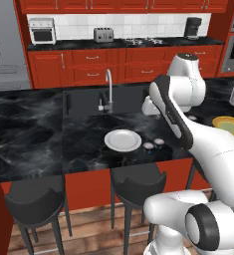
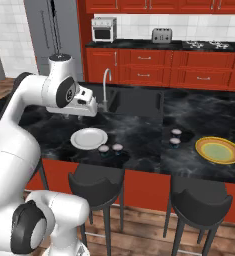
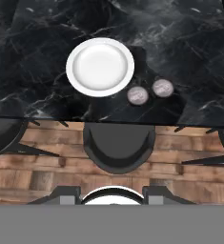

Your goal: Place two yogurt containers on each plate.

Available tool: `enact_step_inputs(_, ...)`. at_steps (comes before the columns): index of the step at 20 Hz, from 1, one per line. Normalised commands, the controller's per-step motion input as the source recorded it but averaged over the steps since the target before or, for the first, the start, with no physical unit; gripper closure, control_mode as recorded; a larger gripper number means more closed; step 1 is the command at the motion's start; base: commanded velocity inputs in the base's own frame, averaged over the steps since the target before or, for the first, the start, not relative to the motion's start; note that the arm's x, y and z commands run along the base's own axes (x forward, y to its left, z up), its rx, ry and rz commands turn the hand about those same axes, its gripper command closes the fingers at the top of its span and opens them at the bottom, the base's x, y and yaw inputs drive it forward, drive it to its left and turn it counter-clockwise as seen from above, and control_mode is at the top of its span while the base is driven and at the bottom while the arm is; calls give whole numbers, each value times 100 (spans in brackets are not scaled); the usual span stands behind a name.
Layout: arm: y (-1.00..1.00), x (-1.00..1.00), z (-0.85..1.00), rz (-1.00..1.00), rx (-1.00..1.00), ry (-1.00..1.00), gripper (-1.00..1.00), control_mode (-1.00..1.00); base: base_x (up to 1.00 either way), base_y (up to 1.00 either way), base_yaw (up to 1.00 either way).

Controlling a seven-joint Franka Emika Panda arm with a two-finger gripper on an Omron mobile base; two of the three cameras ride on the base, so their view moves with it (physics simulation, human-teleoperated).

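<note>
Yogurt cups: one pair (image 3: 150,92) beside the white plate (image 3: 100,66), another (image 2: 175,137) near the yellow plate (image 2: 218,150), none loaded yet. Gripper (image 2: 91,107) hangs high above, jaws open, nothing held, likely surveying.

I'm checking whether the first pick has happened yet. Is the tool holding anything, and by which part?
Nothing is held. All four yogurt containers sit on the counter: two beside the white plate, two near the yellow plate.

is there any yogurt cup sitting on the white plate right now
No, the white plate is bare, and the two nearest yogurt cups stand on the counter beside it.
</note>
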Motion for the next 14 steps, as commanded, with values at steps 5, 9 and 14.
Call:
enact_step_inputs(5, -4, -47, -20, 0, 0, -1, -100, -100, 0, 0, 0)
enact_step_inputs(9, -7, -64, -75, -25, -5, 9, -100, -100, 0, 0, 0)
enact_step_inputs(14, -36, 0, -18, -64, 2, 13, -100, -100, 0, 0, 0)
